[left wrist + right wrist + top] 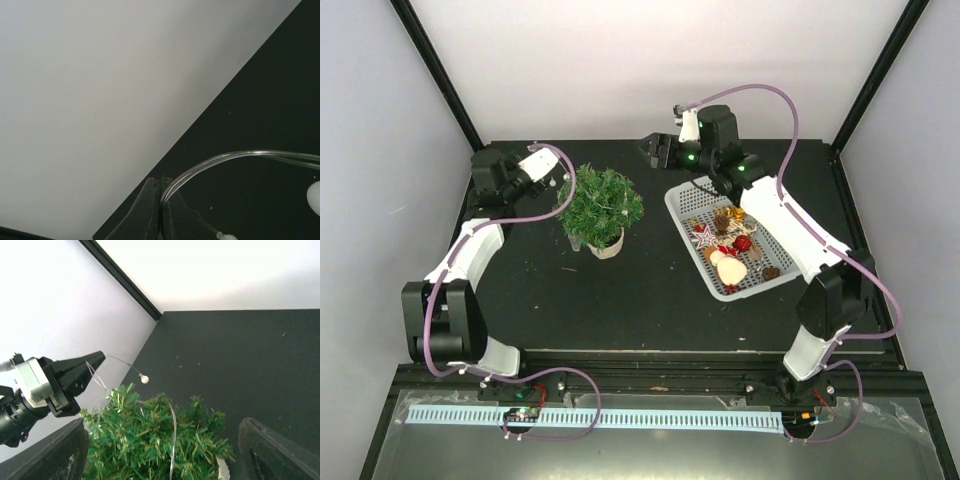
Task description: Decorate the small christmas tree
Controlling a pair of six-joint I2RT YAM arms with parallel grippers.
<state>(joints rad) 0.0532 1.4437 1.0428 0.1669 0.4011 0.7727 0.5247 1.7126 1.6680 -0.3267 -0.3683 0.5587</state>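
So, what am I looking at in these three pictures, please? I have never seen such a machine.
Two robot arms work over a black table. One picture looks down from above; the other two come from a camera on each wrist. On the table are a small christmas tree and a white basket of ornaments. The left gripper is shut on a thin clear wire with small bulbs, beside the tree. The right gripper is open and holds nothing.

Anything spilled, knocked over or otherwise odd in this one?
Nothing stands out. The small christmas tree stands in its pot; the ornaments lie inside the white basket, which merely sits skewed to the table edge.
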